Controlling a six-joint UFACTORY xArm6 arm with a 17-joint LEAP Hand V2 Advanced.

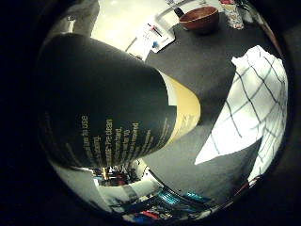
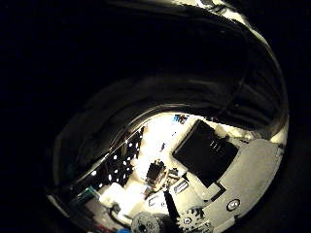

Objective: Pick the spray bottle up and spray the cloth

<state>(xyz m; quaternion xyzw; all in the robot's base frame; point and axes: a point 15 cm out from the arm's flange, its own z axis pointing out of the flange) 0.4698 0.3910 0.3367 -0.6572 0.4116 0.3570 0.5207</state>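
The robot hand [image 2: 228, 189] shows only as white and black parts with a small gear at the edge of the thumb-side palm view. From those parts I cannot tell how far its fingers are curled, or whether they grip anything.

Right up against the palm is the spray bottle [image 1: 108, 113]. Its dark body with pale print fills much of the little-finger-side view, with a tan band near its end, and a dark curved surface crowds most of the thumb-side view as well, so the bottle sits very close to the hand. Whether it is lifted or standing on the table cannot be made out.

Beyond the bottle lies the dark table [image 1: 197, 61]. The cloth [image 1: 249, 108], white with a thin dark check, is spread flat on that surface just beside the bottle's tan end, 1 corner pointing toward it.

Farther off on the same table sits a brown bowl [image 1: 200, 20]. Near the bowl lies a white printed card [image 1: 153, 36], at the table's edge, well apart from the cloth.
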